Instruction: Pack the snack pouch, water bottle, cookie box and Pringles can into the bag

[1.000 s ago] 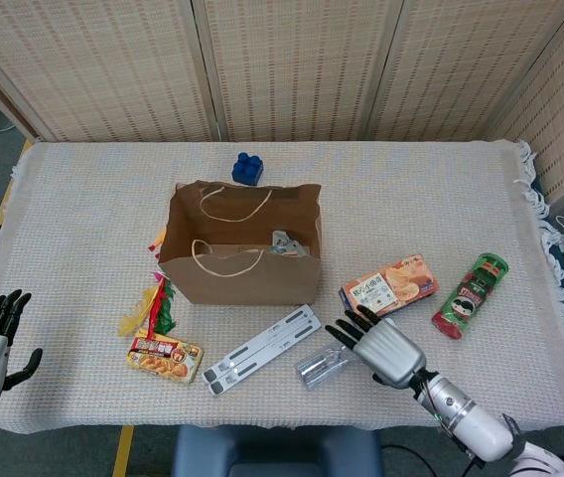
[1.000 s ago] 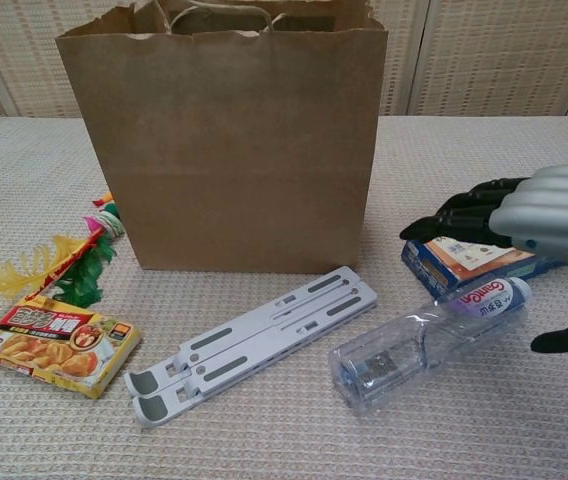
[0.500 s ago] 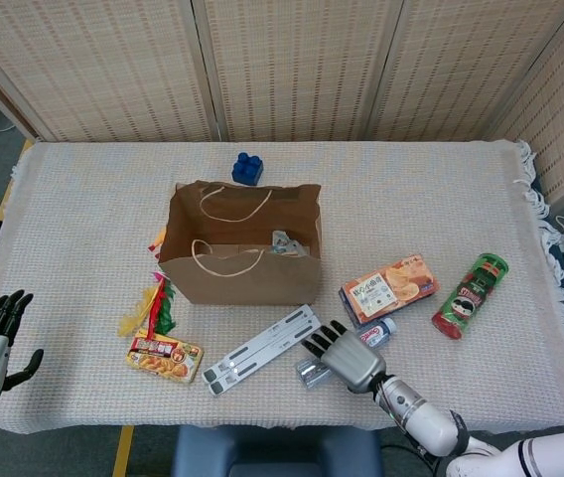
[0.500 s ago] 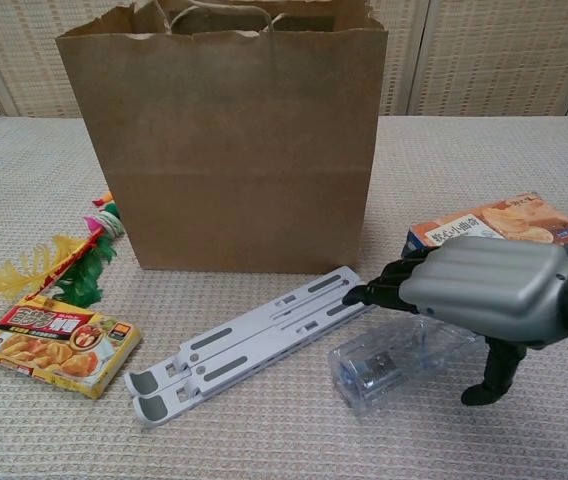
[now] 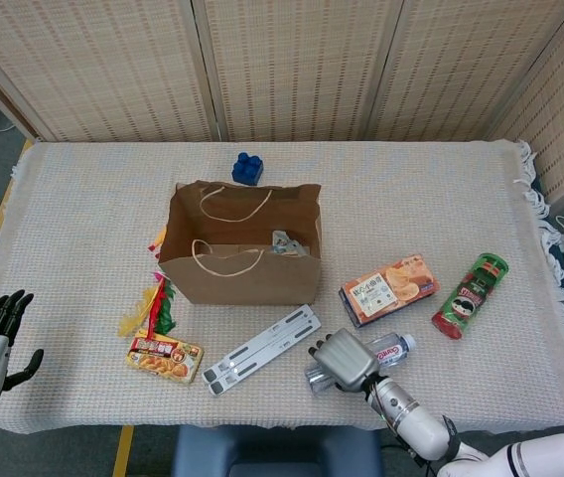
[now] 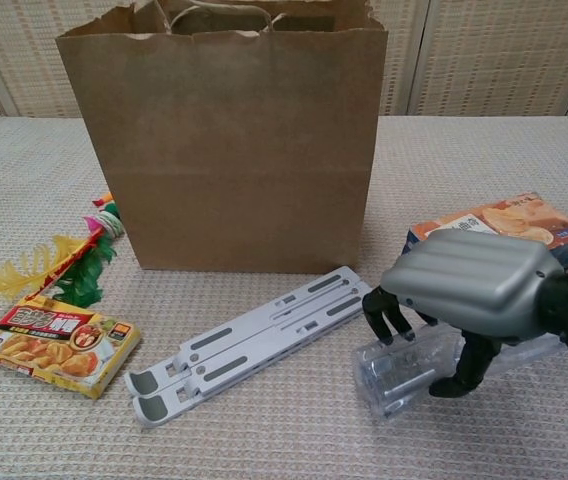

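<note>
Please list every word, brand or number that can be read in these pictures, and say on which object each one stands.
No text can be read with certainty.
Water bottle label: red brand word, too blurred.
Cookie box: white label with characters, too small.
Snack pouch: red banner with characters, illegible.
Pringles can: logo patch only, no letters legible.
Paper bag: no print.

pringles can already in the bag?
No, the Pringles can lies on the table right of the cookie box, well outside the bag.

no text clearly readable on packages
</note>
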Tool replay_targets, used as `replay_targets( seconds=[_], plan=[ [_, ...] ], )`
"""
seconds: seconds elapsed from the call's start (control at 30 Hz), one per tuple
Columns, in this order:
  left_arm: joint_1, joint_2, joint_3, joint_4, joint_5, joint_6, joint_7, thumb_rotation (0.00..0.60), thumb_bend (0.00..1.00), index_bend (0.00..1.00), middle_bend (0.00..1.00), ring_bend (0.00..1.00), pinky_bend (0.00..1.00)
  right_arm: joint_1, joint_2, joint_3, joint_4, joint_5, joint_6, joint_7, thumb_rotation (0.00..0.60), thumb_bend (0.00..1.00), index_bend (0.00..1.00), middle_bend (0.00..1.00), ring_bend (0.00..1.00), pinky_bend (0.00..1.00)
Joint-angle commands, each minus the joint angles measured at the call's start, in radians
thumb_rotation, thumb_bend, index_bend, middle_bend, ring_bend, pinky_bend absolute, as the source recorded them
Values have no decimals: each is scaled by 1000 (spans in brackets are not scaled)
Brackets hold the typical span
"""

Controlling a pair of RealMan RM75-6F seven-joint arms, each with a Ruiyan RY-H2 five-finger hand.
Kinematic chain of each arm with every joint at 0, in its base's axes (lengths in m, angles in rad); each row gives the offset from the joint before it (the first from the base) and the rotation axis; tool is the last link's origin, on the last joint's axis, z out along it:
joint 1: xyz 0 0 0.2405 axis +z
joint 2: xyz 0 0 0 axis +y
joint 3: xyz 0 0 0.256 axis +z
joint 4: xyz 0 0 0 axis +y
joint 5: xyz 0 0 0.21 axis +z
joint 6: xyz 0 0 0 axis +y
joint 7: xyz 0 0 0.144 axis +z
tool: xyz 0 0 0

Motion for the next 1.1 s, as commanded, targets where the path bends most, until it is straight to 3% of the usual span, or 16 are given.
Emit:
replay_targets(
  seconds=[0.03, 0.23, 0.4, 0.53, 0.67, 0.77, 0.87, 0.9, 0.97, 1.1],
  plan=[
    [0, -1, 0, -1, 0, 1, 1, 600, 355, 0, 0, 0, 0, -27, 64, 25, -53, -76, 48, 90, 600, 236, 658, 544, 588, 660],
    [1, -3, -1, -3, -3, 3, 10, 600, 356, 0, 0, 0, 0, -57, 178, 107, -138, -173, 135, 232, 600, 238, 658, 544, 589, 660],
    [2, -4, -2, -4, -4, 4, 13, 600, 356, 0, 0, 0, 0, -79, 271, 211, -190, -212, 218, 350, 600, 238, 659, 544, 589, 660],
    [2, -4, -2, -4, -4, 4, 14, 600, 354, 0, 0, 0, 0, -80, 322, 317, -212, -176, 271, 422, 600, 238, 659, 544, 588, 660],
    [2, -4, -2, -4, -4, 4, 13, 600, 354, 0, 0, 0, 0, -43, 360, 419, -220, -91, 280, 403, 600, 238, 659, 545, 589, 660],
    [2, -4, -2, -4, -4, 4, 13, 600, 354, 0, 0, 0, 0, -33, 362, 436, -221, -71, 280, 393, 600, 238, 659, 545, 589, 660],
    [2, -4, -2, -4, -4, 3, 12, 600, 355, 0, 0, 0, 0, 19, 350, 502, -214, -4, 283, 344, 600, 237, 659, 545, 589, 659],
    [2, -3, -1, -4, -4, 3, 11, 600, 355, 0, 0, 0, 0, 76, 317, 563, -200, 35, 291, 313, 600, 238, 659, 545, 589, 659],
    [2, -3, -1, -3, -3, 3, 6, 600, 356, 0, 0, 0, 0, 154, 242, 626, -177, 128, 323, 254, 600, 238, 658, 546, 589, 658],
    [1, -2, -1, 1, -1, 2, -3, 600, 356, 0, 0, 0, 0, 270, 106, 714, -134, 221, 416, 192, 600, 238, 658, 546, 588, 658]
  ],
)
